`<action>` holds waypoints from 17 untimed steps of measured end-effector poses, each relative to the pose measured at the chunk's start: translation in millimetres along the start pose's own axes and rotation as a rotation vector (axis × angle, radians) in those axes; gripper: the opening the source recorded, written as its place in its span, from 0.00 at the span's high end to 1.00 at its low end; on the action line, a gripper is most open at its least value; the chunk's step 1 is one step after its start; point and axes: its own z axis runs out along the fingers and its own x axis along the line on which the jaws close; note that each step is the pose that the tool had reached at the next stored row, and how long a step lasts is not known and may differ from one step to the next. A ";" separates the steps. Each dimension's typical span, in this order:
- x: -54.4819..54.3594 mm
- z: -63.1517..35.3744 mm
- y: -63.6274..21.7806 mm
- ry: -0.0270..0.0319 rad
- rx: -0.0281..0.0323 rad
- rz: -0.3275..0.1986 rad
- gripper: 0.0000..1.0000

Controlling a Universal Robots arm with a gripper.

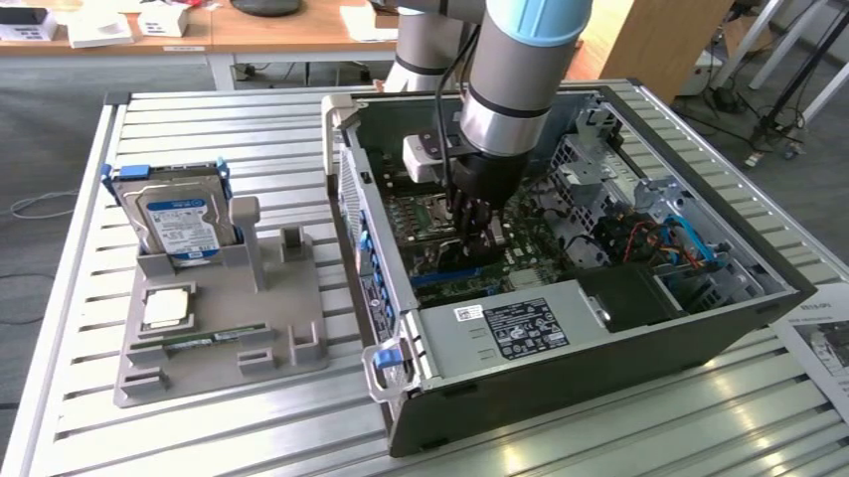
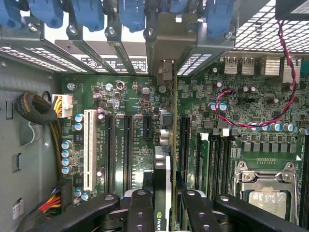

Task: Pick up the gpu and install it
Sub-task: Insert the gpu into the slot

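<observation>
Gpu [image 2: 162,191] clamped edge-on in my gripper [image 2: 161,212], fingers [image 2: 140,208] closed on both faces, card held upright over the motherboard [image 2: 135,140] inside the open computer case [image 1: 690,328]. In the exterior view my arm reaches down into the case, gripper [image 1: 474,234] low over the board. Card's metal bracket end [image 2: 166,48] sits up at the rear slot openings, under the blue retention clips [image 2: 133,14].

Risks as I judge them: card edge looks near the expansion slots [image 2: 128,145] but I can't tell if it's lined up with one; pushing while offset could scrape the board or bend contacts. Bracket could snag on the rear frame. Tilt in my grip could seat one end only. Red-black wire loop [image 2: 251,111] is close by, could catch.
</observation>
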 end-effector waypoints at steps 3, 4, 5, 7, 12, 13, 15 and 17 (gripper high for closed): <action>0.0 0.0 0.0 0.0000 0.0000 0.000 0.73; 0.0 0.0 0.0 0.0001 0.0000 0.000 0.73; 0.0 0.1 0.0 0.0001 -0.0001 0.000 0.73; 0.0 0.2 0.0 0.0000 -0.0001 0.000 0.73; 0.6 0.5 0.0 -0.0003 0.0001 0.000 0.73; 0.7 0.5 0.0 -0.0002 0.0001 0.000 0.73; 0.8 0.4 0.0 0.0000 0.0000 0.000 0.73; 0.8 0.5 0.0 0.0002 -0.0001 0.000 0.73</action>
